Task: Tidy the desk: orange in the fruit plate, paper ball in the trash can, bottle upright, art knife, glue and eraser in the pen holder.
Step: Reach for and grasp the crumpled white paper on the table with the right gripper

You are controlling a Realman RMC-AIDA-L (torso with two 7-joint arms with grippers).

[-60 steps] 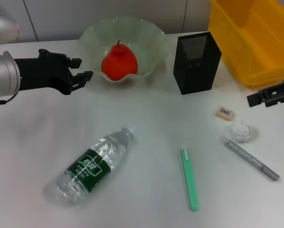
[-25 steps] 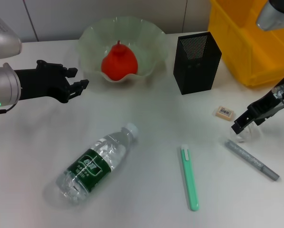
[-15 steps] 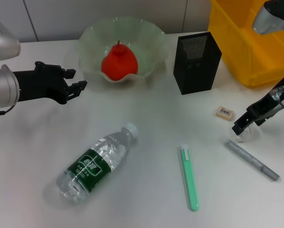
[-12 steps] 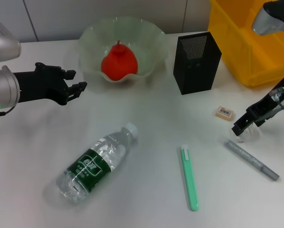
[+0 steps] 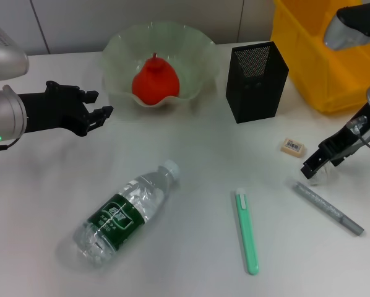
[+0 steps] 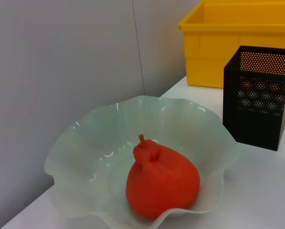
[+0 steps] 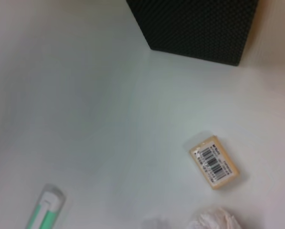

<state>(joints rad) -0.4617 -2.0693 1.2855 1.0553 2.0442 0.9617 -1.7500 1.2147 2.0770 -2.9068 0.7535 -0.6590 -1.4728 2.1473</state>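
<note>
The orange [image 5: 154, 79] lies in the fruit plate [image 5: 118, 44]. My left gripper [image 5: 100, 103] hovers open just left of the plate. On its side at the front left lies the bottle [image 5: 126, 210]. My right gripper [image 5: 314, 165] is down over the paper ball [image 5: 325, 176], which is mostly hidden beneath it; the right wrist view shows the paper ball's [image 7: 214, 221] edge. The eraser [image 5: 292, 146] rests close behind, the grey glue stick [image 5: 329, 208] just in front, the green art knife [image 5: 247, 232] at front centre. The pen holder [image 5: 256, 80] stands beside the trash can [image 5: 321, 55].
A grey wall runs along the back of the white desk. In the left wrist view the orange [image 6: 161, 181] and fruit plate [image 6: 85, 148] fill the front, with the pen holder [image 6: 259, 95] and trash can [image 6: 238, 43] behind. The right wrist view shows the eraser [image 7: 214, 162].
The right arm has swung in from the right edge and come down onto the paper ball. The left gripper has drawn back slightly from the fruit plate.
</note>
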